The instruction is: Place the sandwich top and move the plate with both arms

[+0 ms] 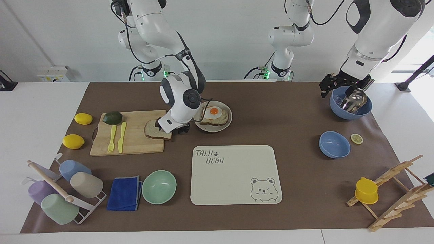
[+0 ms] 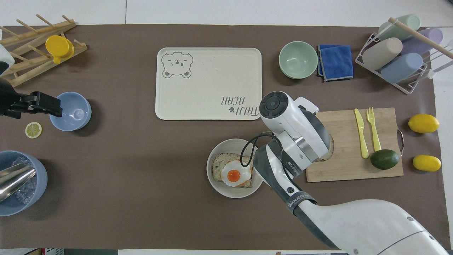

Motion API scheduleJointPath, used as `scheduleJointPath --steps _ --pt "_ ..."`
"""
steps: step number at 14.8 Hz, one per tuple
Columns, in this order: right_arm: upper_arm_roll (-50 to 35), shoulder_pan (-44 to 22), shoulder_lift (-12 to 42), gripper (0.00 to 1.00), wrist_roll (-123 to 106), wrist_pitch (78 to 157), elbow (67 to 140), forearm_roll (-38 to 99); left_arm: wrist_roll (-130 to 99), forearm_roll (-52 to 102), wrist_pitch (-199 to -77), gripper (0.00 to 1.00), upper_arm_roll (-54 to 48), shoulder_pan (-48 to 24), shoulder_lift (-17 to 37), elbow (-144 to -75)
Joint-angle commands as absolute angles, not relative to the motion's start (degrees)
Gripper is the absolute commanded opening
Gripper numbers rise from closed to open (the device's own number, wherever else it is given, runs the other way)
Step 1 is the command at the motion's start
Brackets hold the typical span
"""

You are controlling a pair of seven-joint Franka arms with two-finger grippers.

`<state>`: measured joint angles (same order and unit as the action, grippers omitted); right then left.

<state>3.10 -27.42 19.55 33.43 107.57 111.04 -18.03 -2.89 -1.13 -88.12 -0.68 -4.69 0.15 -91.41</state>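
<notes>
The sandwich top [image 1: 152, 130], a plain bread slice, lies on the wooden cutting board [image 1: 135, 142] at its edge toward the plate; only a sliver shows in the overhead view [image 2: 331, 152]. The plate [image 1: 228, 123] holds a bread slice topped with a fried egg [image 1: 213, 115], also seen from overhead [image 2: 233, 173]. My right gripper [image 1: 171, 129] is down at the sandwich top's plate-side edge; the arm hides it from overhead. My left gripper [image 1: 339, 86] waits over the empty blue bowl.
A cream bear-print tray [image 1: 234, 176] lies farther from the robots than the plate. A mint bowl [image 1: 159, 186] and blue cloth [image 1: 124, 193] sit beside it. Fork, knife and avocado [image 1: 112, 117] are on the board. A second blue bowl [image 1: 334, 144] is toward the left arm's end.
</notes>
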Motion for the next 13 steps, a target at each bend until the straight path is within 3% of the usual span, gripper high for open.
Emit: scheduleJointPath --steps 1,3,4,8,9,13 --pt "2.99 -27.68 17.58 1.0 33.05 108.54 114.25 -20.82 -2.37 -1.58 -87.98 1.0 -1.32 -3.78 -1.32 -93.08" --pt "2.99 -27.51 17.58 0.95 32.26 108.2 114.61 -20.92 -2.37 -1.58 -87.98 1.0 -1.23 -3.78 -1.41 -93.08" --pt "2.99 -27.25 17.58 0.74 30.25 107.76 114.61 -20.92 -2.37 -1.58 -87.98 1.0 -1.23 -3.78 -1.41 -93.08" --pt "2.99 -27.51 17.75 0.08 27.43 106.79 113.3 -20.92 -2.37 -1.58 -87.98 1.0 -1.23 -3.78 -1.41 -93.08" --pt "2.9 -27.42 17.84 0.0 26.12 105.83 112.25 -20.83 -2.37 -1.58 -88.07 1.0 -1.23 -3.78 -1.32 -93.08" --pt "2.64 -29.34 18.19 0.0 24.08 101.26 107.23 -20.22 -2.37 -1.58 -87.98 1.0 -1.23 -3.78 -1.41 -93.08"
